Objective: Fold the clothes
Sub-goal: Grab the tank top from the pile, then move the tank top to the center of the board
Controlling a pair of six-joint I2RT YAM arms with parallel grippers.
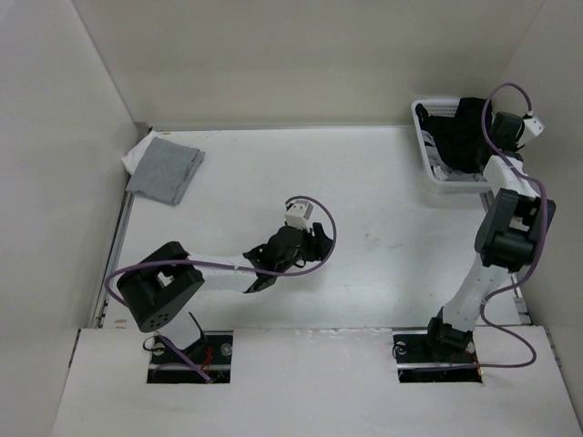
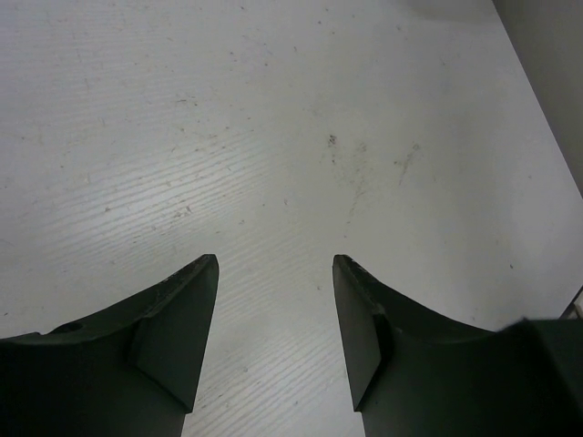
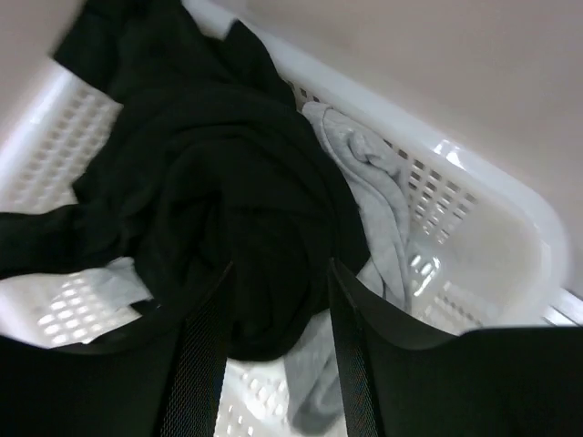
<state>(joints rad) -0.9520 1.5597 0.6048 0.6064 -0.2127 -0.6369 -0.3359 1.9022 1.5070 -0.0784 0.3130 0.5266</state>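
Note:
The black clothes lie crumpled in a white perforated basket at the table's back right corner. In the right wrist view the black garment fills most of the basket, piled over other cloth. My right gripper hovers over the basket. Its jaws stand apart just above the black fabric and grip nothing. My left gripper is open near the middle of the table. Only bare white tabletop shows between its fingers.
A light-grey garment lies in the basket beside and under the black one. A folded heathered grey cloth rests on something white at the table's back left corner. Walls close in the left, back and right sides.

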